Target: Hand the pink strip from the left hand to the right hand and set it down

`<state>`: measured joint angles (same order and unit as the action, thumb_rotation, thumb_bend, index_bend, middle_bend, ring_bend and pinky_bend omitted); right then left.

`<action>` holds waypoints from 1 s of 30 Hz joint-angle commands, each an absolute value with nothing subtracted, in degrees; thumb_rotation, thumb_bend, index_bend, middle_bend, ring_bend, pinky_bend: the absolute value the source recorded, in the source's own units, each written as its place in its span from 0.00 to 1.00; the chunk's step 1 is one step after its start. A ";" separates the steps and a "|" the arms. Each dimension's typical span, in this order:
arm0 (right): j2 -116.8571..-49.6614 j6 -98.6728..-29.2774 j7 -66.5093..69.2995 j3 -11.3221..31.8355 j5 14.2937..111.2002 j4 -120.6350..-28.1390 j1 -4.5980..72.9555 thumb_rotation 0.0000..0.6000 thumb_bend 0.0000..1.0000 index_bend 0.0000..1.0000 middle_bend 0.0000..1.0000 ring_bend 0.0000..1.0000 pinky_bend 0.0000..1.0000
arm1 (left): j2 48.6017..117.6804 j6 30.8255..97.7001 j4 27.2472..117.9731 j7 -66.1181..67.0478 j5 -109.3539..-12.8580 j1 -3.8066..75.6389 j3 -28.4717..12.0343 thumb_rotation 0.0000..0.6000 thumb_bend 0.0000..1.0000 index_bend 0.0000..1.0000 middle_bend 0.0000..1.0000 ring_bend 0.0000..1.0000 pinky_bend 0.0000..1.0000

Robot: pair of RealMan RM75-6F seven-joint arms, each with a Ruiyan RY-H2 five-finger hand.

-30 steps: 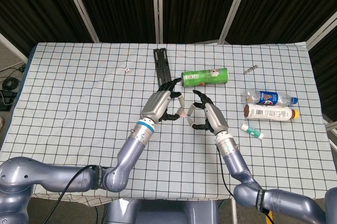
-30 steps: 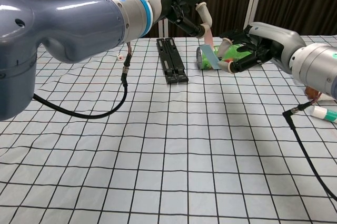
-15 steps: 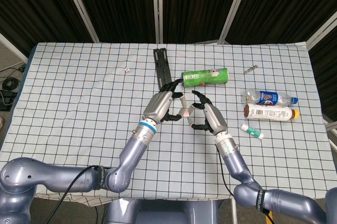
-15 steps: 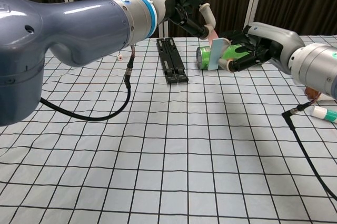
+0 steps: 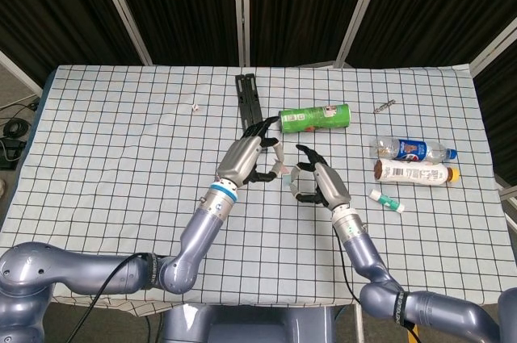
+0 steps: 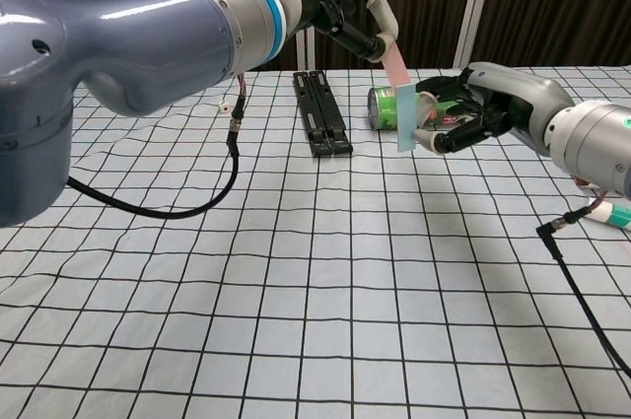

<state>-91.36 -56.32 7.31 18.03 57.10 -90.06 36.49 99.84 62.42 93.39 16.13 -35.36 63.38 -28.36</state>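
Both arms glossy blue-grey w/ bulbous joints, blue band at left wrist only, left hand (image 5: pixel 245 157) & right hand (image 5: pixel 319 184) silver-backed w/ black fingers + pale tips, thin black cable w/ connector hanging off each forearm.

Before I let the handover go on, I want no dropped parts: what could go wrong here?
1. The pink strip hangs from the left robot hand by its top end only; the right robot hand seems not yet closed on it, so an early release could drop it.
2. The strip dangles loosely, so the right fingers may close beside it.
3. The green can lies right behind, and a reaching hand could set it rolling.
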 commanded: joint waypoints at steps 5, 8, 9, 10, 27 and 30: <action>-91.82 -55.99 6.79 17.21 56.57 -88.78 36.11 1.00 0.41 0.74 0.06 0.00 0.00 | 98.30 63.40 95.40 16.22 -36.17 62.78 -29.14 1.00 0.58 0.86 0.00 0.00 0.00; -92.02 -56.15 6.32 17.01 56.34 -88.54 35.95 1.00 0.42 0.74 0.06 0.00 0.00 | 97.01 64.10 97.08 16.23 -36.53 62.09 -29.42 1.00 0.58 0.86 0.00 0.00 0.00; -92.06 -56.22 6.18 16.94 56.36 -88.54 35.90 1.00 0.42 0.74 0.06 0.00 0.00 | 96.62 64.29 97.55 16.19 -36.64 61.82 -29.43 1.00 0.58 0.86 0.00 0.00 0.00; -92.10 -56.30 6.02 16.88 56.40 -88.53 35.86 1.00 0.41 0.74 0.06 0.00 0.00 | 96.17 64.52 98.01 16.15 -36.77 61.49 -29.38 1.00 0.58 0.86 0.00 0.00 0.00; -89.78 -58.38 4.59 14.46 60.25 -86.98 33.38 1.00 0.07 0.14 0.00 0.00 0.00 | 74.03 72.00 106.59 16.43 -44.63 40.68 -13.57 1.00 0.00 0.03 0.00 0.00 0.00; -89.14 -59.74 3.53 13.89 61.79 -86.99 32.83 1.00 0.05 0.12 0.00 0.00 0.00 | 71.92 72.05 105.88 13.76 -46.98 37.89 -11.97 1.00 0.00 0.00 0.00 0.00 0.00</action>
<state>-89.52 -59.11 4.10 14.21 61.09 -87.00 33.14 73.33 71.96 106.05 15.26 -45.45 39.48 -13.22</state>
